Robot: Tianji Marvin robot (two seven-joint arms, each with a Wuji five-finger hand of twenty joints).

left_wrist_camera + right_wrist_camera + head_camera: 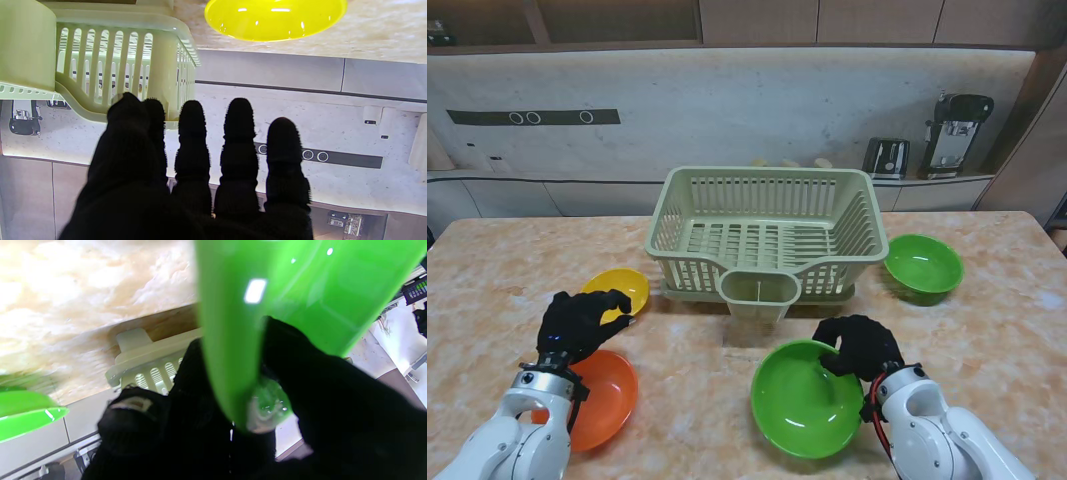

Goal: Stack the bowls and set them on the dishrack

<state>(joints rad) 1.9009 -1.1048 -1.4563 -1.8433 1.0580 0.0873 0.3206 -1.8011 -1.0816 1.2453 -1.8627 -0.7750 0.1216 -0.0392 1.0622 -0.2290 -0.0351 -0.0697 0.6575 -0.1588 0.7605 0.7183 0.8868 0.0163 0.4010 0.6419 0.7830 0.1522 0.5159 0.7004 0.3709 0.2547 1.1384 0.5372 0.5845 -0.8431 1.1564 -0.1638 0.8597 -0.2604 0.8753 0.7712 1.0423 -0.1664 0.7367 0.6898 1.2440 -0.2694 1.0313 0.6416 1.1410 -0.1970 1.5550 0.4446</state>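
Gripping the rim of the big green bowl (805, 398), the right hand (859, 346) has its thumb inside and its fingers (140, 413) outside the wall; the right wrist view shows the rim pinched between them. This bowl holds nothing and sits near me, right of centre. The left hand (579, 322) hovers with fingers spread and grasping nothing, its tips over the near edge of the yellow bowl (617, 290); whether they touch it I cannot tell. The orange bowl (599, 398) lies just nearer to me, partly under the left wrist, and looks bare. The small green bowl (924, 265) stands just beside the rack's right side, with nothing in it. The rack (767, 236) stands mid-table, its basket and front cup (759, 294) unfilled.
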